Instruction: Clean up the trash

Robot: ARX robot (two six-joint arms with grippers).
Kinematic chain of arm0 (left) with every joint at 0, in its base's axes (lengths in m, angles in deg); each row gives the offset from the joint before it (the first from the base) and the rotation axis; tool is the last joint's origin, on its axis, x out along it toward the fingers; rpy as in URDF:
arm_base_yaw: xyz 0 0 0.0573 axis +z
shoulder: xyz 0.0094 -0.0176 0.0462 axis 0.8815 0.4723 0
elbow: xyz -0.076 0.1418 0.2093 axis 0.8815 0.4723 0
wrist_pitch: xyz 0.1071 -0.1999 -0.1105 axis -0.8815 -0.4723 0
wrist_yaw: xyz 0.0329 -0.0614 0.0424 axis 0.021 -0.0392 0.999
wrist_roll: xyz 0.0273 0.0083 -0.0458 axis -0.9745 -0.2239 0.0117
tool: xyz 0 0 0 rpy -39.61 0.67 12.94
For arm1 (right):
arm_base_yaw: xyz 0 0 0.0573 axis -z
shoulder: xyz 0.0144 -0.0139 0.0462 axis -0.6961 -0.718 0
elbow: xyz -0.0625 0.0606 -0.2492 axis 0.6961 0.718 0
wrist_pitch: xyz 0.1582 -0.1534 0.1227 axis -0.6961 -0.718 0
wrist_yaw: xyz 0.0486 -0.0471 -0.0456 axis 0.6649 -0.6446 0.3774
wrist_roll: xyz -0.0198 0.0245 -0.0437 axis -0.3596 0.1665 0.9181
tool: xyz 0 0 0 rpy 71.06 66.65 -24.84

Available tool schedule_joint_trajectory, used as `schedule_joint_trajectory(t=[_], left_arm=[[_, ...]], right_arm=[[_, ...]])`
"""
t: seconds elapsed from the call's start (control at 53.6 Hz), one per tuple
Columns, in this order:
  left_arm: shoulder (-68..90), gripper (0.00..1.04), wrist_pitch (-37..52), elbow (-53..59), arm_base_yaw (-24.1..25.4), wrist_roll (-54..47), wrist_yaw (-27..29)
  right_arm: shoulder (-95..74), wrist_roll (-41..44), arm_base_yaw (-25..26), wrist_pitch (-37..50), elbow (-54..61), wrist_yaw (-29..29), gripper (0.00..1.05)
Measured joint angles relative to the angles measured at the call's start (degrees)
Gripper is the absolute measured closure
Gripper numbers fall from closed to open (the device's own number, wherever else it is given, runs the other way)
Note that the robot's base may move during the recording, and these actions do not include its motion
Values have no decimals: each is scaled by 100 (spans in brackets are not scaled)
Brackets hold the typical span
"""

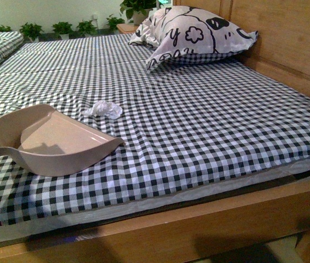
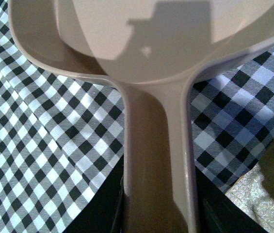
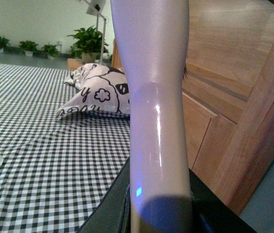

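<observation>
Left tool point(image 2: 158, 216) low at bed point(image 1: 209, 131) edge, pinching pink dustpan point(image 1: 56, 143) handle. Right tool point(image 3: 161, 218) pinching pale handle point(image 3: 156, 121), near wooden headboard point(image 3: 233, 58). Trash point(image 1: 104, 109) on bed, just beyond dustpan rim.

Trash point(image 1: 103, 109): a small crumpled wad of white paper or tissue, loosely bunched, with irregular folds. It lay free on the black-and-white checked bed point(image 1: 209, 126), just beyond the open lip of the pink dustpan point(image 1: 61, 142) and apart from it. In the right wrist view only its edge showed, possibly slightly translucent.
</observation>
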Motion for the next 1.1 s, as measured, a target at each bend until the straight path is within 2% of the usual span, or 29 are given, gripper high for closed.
schedule_joint_trajectory(t=[0.093, 0.13, 0.149, 0.168, 0.205, 0.28, 0.466, 0.634, 0.783, 1.1], left_arm=[[2, 78, 0, 0, 0, 2, 0], [2, 78, 0, 0, 0, 2, 0], [2, 78, 0, 0, 0, 0, 0], [2, 78, 0, 0, 0, 0, 0], [4, 78, -2, -2, 0, 0, 17], [4, 78, -2, -7, 0, 0, 15], [9, 78, -2, -7, 0, -2, 2], [11, 78, -2, -7, 0, 0, 2], [13, 78, -2, -7, 0, -2, 2], [13, 78, -2, -7, 0, 0, 2]], right_arm=[[0, 0, 0, 0, 0, 0, 85], [-92, -155, -15, -297, -94, -98, 85], [-212, -313, -11, -935, -337, -223, 85], [-289, -400, -2, -1209, -450, -212, 85], [-649, -761, 120, -2144, -946, -28, 85], [-1314, -1040, 330, -2979, -1530, 396, 85], [-3399, -1388, 699, -2763, -2455, 1729, 85], [-5556, -1615, 841, -2758, -3720, 2527, 85], [-7294, -1899, 798, -3189, -5200, 2719, 85], [-8865, -2046, 422, -3740, -6966, 2684, 85]])
